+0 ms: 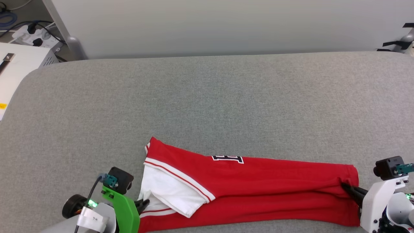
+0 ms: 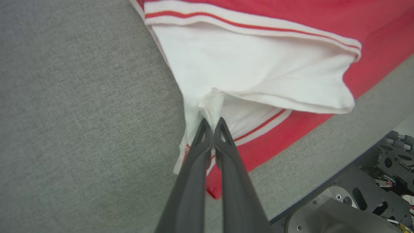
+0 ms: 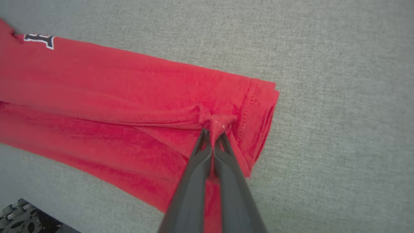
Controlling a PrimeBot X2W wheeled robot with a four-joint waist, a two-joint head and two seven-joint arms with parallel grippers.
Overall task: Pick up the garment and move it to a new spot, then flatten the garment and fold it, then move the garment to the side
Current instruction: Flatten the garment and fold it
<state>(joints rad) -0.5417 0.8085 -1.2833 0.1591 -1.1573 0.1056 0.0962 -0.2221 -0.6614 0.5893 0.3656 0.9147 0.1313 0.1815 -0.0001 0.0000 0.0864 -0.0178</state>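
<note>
The garment [image 1: 258, 184], a red T-shirt with white sleeves and striped trim, lies folded into a long band along the near edge of the grey table [image 1: 207, 97]. My left gripper [image 1: 144, 204] is shut on a pinch of the white sleeve [image 2: 245, 64] at the band's left end; the left gripper [image 2: 212, 124] holds a small bunch of that cloth between its tips. My right gripper [image 1: 346, 187] is shut on the red hem at the right end; the right gripper [image 3: 213, 132] pulls the garment [image 3: 129, 106] into a small peak.
The grey padded table stretches far beyond the shirt toward a pale wall [image 1: 226, 26]. A white box [image 1: 19, 64] and a power strip [image 1: 32, 37] sit off the table's far left corner. The robot's dark base [image 2: 355, 194] lies just below the near edge.
</note>
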